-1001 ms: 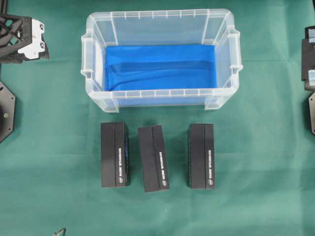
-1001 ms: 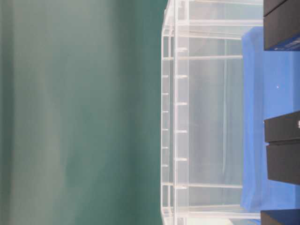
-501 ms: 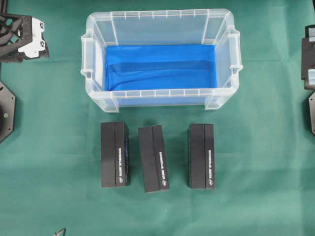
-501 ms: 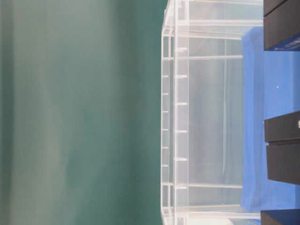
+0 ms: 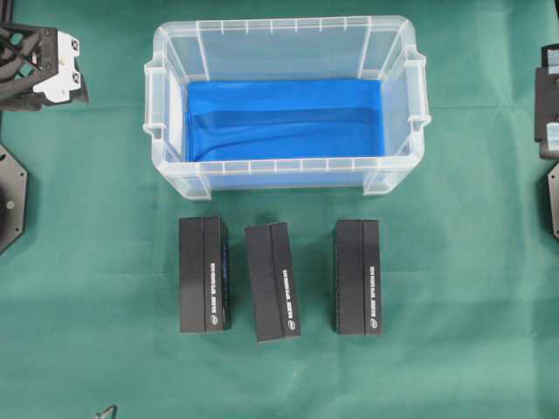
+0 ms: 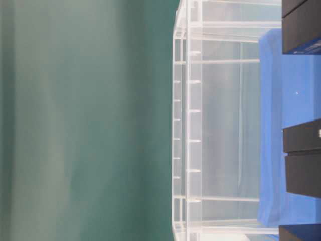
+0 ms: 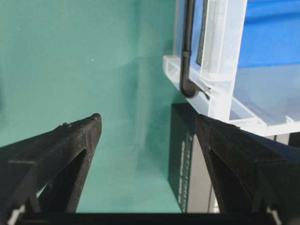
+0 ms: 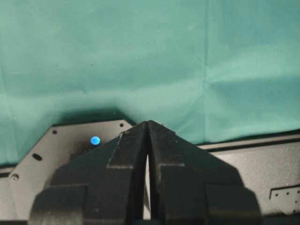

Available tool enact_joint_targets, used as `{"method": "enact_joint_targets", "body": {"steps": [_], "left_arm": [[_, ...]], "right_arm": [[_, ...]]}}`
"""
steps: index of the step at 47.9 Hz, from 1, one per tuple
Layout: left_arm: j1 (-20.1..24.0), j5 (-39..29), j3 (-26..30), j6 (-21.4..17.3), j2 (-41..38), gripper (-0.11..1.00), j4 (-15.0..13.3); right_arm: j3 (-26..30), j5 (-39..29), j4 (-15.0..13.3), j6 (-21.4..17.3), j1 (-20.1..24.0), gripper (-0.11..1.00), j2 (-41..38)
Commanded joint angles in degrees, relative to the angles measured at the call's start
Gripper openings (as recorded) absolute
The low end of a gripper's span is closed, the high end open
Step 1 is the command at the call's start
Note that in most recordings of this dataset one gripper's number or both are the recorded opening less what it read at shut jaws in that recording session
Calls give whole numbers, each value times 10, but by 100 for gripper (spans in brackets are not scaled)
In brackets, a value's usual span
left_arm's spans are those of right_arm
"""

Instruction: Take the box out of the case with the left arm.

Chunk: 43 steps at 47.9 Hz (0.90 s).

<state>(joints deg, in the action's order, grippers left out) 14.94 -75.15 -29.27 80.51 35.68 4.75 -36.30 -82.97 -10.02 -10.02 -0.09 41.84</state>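
The clear case (image 5: 279,26) stands at the back middle of the green cloth, and only its blue lining (image 5: 284,118) shows inside. Three black boxes lie side by side on the cloth in front of it: left (image 5: 204,275), middle (image 5: 272,281), right (image 5: 357,277). My left gripper (image 5: 77,83) hovers at the far left, clear of the case, open with nothing between its jaws. In the left wrist view the left gripper (image 7: 146,117) frames bare cloth, with the case corner (image 7: 220,70) and one box (image 7: 185,159) to the right. My right gripper (image 8: 147,123) is shut and empty.
The right arm (image 5: 548,105) rests at the right edge over its grey base plate (image 8: 56,140). A black mount (image 5: 9,196) sits at the left edge. The table-level view shows the case wall (image 6: 186,125) and box ends (image 6: 303,155).
The left gripper has not moved. The boxes, the case and the right arm have not moved.
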Motion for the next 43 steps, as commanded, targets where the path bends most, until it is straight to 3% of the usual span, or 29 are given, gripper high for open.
{"method": "enact_joint_targets", "body": {"steps": [1,43], "left_arm": [[2,3,5,1,2,76,1],[-1,3,-2,3,7,76,1]], "right_arm": [[7,-1,-2,0,-1,0,-1],[6,1,-2,-2,-1,0,-1]]}}
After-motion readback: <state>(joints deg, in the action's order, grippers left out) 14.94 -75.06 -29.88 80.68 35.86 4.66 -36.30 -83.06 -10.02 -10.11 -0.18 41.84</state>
